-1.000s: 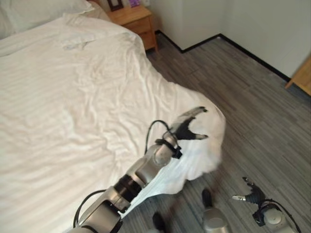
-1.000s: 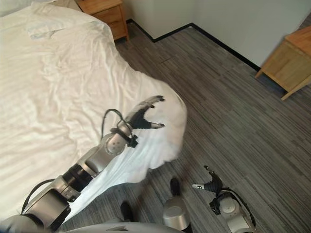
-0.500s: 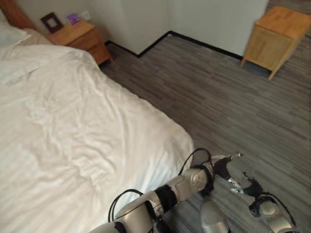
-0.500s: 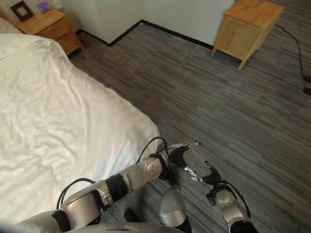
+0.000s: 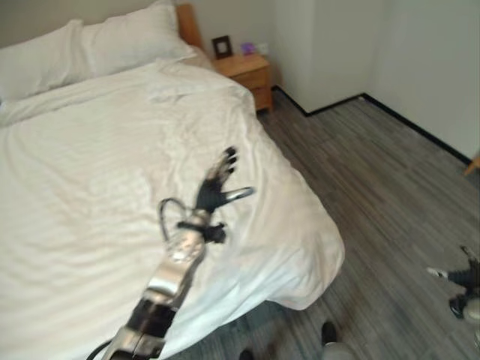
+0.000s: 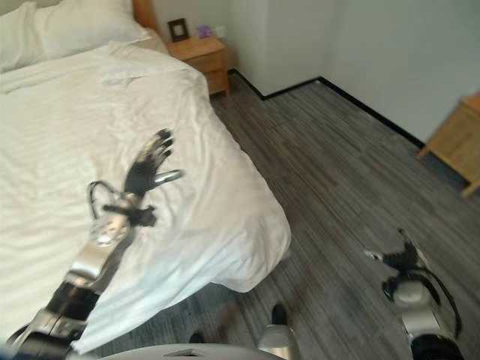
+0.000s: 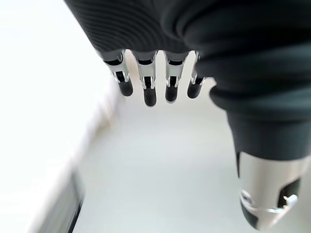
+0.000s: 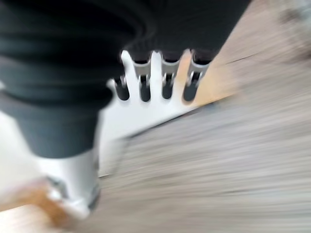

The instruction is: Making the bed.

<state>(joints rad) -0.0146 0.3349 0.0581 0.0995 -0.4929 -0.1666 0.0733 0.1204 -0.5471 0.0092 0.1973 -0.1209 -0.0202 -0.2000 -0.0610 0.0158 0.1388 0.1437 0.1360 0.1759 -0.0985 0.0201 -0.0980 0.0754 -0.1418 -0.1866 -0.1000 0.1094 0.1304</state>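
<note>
A white duvet (image 5: 90, 172) covers the bed, wrinkled, its near right corner (image 5: 315, 262) hanging over the mattress edge toward the floor. Two white pillows (image 5: 82, 52) lie at the headboard. My left hand (image 5: 217, 184) is raised above the duvet's right side, fingers straight and spread, holding nothing; its wrist view shows the fingers (image 7: 150, 82) extended against the pale wall. My right hand (image 6: 401, 259) hangs low at the right over the floor, fingers loosely extended and empty.
A wooden nightstand (image 5: 244, 71) with a small picture frame stands beside the bed's head, by the wall. Another wooden cabinet (image 6: 457, 142) stands at the far right. Grey striped floor (image 5: 390, 187) runs along the bed's right side.
The camera has swung back toward the bed. My left hand has risen from low beside the bed corner to above the duvet. The corner hangs loose.
</note>
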